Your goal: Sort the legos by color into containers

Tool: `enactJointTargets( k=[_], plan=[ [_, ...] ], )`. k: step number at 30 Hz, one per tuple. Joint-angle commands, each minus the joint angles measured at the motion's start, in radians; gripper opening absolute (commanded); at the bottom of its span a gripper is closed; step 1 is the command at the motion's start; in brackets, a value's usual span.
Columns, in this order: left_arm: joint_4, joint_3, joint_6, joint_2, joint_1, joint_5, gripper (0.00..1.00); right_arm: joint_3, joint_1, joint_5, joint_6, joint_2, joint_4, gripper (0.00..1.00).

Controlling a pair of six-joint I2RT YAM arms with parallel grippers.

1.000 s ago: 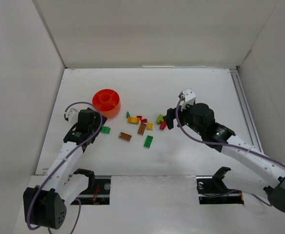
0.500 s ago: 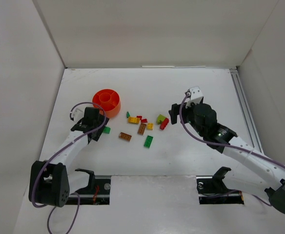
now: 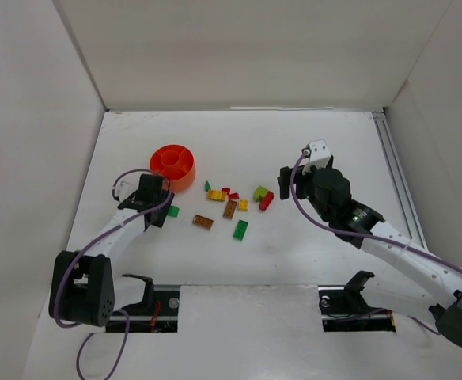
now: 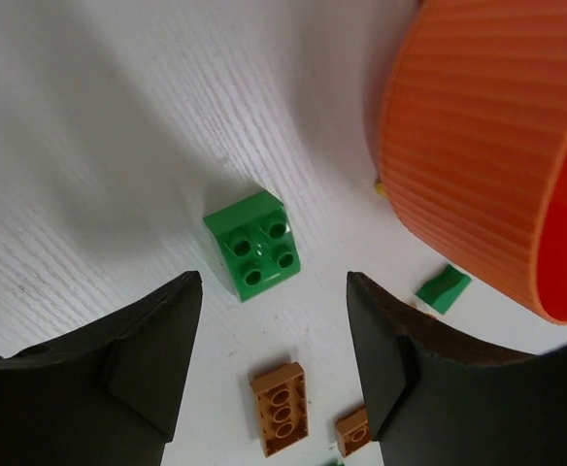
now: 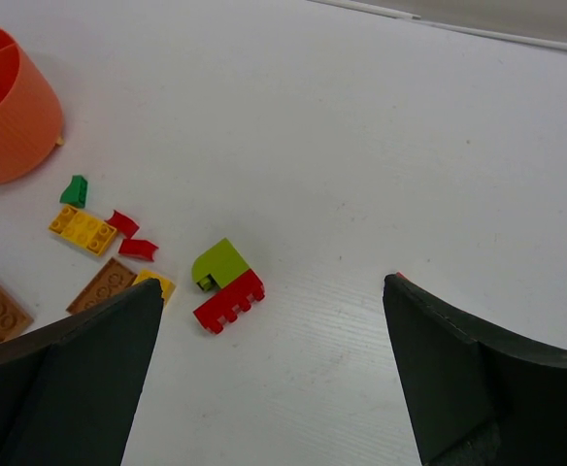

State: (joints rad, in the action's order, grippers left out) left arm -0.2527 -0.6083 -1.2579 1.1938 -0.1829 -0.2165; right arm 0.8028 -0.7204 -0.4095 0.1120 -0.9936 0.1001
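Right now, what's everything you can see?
bowl: one, orange, left of the pile
green bricks: three, green, one by the left arm, two in the pile
red bricks: three, red, in the pile
yellow bricks: two, yellow, mid-pile
brown bricks: two, brown, mid-pile
lime brick: one, lime, pile's right end
table: one, white, under everything
left arm: one, black-white, jaws open by the lone green brick
right arm: one, black-white, jaws open right of the pile
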Motion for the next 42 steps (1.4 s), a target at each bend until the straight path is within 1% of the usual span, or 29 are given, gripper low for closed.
enactJointTargets(
  k=[1, 4, 7, 8, 9, 11, 12, 15, 16, 20, 25, 29, 32, 33, 34, 37, 40, 42],
  plan=[
    [-0.028, -0.031, -0.029, 0.042, 0.003, -0.034, 0.57, 0.004, -0.004, -0.046, -0.009, 0.004, -0.045, 1.00],
    [-0.040, -0.041, -0.029, 0.087, 0.003, -0.021, 0.56, 0.004, -0.004, -0.057, -0.009, 0.004, -0.045, 1.00],
    [-0.019, -0.050, -0.029, 0.110, 0.003, -0.012, 0.53, -0.005, -0.004, -0.067, -0.009, 0.004, -0.045, 1.00],
    [-0.019, -0.059, -0.029, 0.122, 0.003, -0.012, 0.50, -0.005, -0.004, -0.068, -0.009, 0.004, -0.045, 1.00],
    [-0.028, -0.059, -0.029, 0.134, 0.003, -0.012, 0.50, -0.014, -0.004, -0.078, -0.009, 0.004, -0.045, 1.00],
    [-0.040, -0.071, -0.029, 0.144, 0.003, -0.021, 0.44, -0.014, -0.004, -0.087, -0.009, 0.013, -0.036, 1.00],
    [-0.057, -0.071, -0.038, 0.144, 0.003, -0.021, 0.39, -0.014, -0.004, -0.087, -0.009, 0.013, -0.036, 1.00],
    [-0.079, -0.084, -0.038, 0.164, 0.003, -0.046, 0.31, -0.014, -0.004, -0.098, -0.009, 0.013, -0.036, 1.00],
    [-0.079, -0.094, -0.029, 0.164, 0.003, -0.046, 0.26, -0.014, -0.004, -0.098, -0.009, 0.022, -0.036, 1.00],
    [-0.088, -0.113, 0.005, 0.164, 0.003, -0.055, 0.18, -0.024, -0.004, -0.118, -0.018, 0.023, -0.036, 1.00],
    [-0.187, -0.179, 0.040, 0.142, -0.049, -0.109, 0.10, -0.033, -0.004, -0.118, -0.028, 0.023, -0.036, 1.00],
    [-0.278, -0.223, 0.063, 0.069, -0.069, -0.173, 0.10, -0.033, -0.004, -0.118, -0.028, 0.023, -0.036, 1.00],
    [-0.299, -0.234, 0.072, -0.035, -0.069, -0.219, 0.10, -0.033, -0.004, -0.118, -0.037, 0.023, -0.036, 1.00],
    [-0.280, -0.234, 0.104, -0.063, -0.069, -0.219, 0.10, -0.033, -0.004, -0.118, -0.037, 0.023, -0.036, 1.00],
    [-0.261, -0.245, 0.126, -0.112, -0.069, -0.231, 0.12, -0.033, -0.004, -0.118, -0.037, 0.012, -0.036, 1.00],
    [-0.165, -0.268, 0.233, -0.157, -0.069, -0.241, 0.15, -0.020, -0.004, -0.109, -0.046, 0.003, -0.036, 1.00],
    [-0.116, -0.314, 0.284, -0.148, -0.069, -0.276, 0.15, 0.002, -0.004, -0.120, -0.055, -0.007, -0.036, 1.00],
    [-0.100, -0.369, 0.327, -0.097, -0.058, -0.297, 0.16, 0.003, -0.004, -0.141, -0.064, -0.019, -0.036, 1.00]
  ],
)
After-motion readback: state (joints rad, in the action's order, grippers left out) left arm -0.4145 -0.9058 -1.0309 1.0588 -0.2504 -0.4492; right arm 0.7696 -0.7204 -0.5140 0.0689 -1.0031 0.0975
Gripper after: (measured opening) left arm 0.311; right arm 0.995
